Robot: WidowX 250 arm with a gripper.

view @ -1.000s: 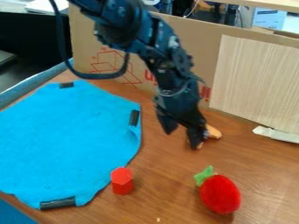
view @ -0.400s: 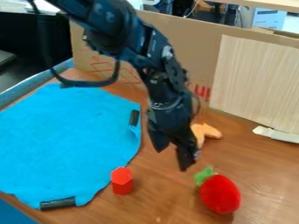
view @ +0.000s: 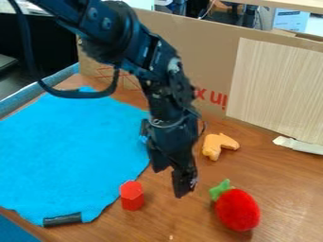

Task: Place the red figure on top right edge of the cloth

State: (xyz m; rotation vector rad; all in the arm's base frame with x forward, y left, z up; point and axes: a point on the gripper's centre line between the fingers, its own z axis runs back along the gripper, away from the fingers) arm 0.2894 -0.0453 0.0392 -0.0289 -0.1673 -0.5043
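Your black gripper [view: 170,183] hung over the brown table [view: 208,222], pointing down at a slant, with its two fingers parted in a released state. The red hexagonal block [view: 131,194] stood upright on the table, outside those fingers: in the camera view it was to the left of your gripper and a little lower, near it but apart. The block's upper part met the lower right edge of the blue cloth [view: 69,151] in the picture, though you could not tell whether the two touched. How high your fingertips were above the table could not be told either.

You had a black strip [view: 62,220] lying across the cloth's bottom edge, near the block, and your arm covered part of the cloth's right side. The plush strawberry [view: 238,210], with its green leafy top, lay on the table to the right of your gripper and lower in the view. Beyond the gripper, also to the right, you had an orange toy figure [view: 218,144] on the table. Behind these stood the cardboard [view: 211,56] with a wood-grain panel [view: 277,90] against it
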